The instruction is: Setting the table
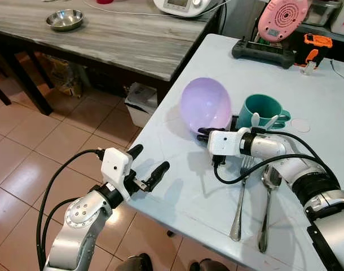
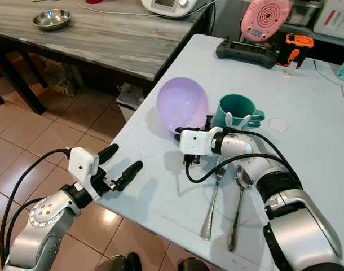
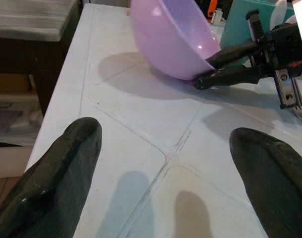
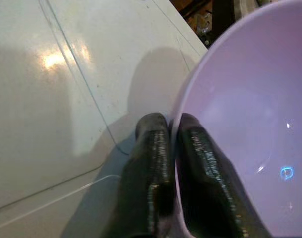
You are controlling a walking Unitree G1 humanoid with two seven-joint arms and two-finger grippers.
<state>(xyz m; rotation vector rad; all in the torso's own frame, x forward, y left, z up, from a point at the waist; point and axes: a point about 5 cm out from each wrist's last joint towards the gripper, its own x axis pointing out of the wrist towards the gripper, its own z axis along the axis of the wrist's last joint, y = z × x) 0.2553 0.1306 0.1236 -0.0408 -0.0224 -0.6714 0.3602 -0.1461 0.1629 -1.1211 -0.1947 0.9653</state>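
Head views: we find the right gripper clamped on the rim of the tilted bowl, which holds nothing; the cup stands just behind. Left wrist view: the left gripper is open over the table, bowl beyond. Right wrist view: one finger is inside the rim, one outside.

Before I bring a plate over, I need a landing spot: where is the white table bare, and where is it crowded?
Bare: the white table's near corner, between the open left gripper and the fork. Crowded: the purple bowl, tilted in the right gripper's pinch, beside the teal mug, with fork and spoon just nearer.
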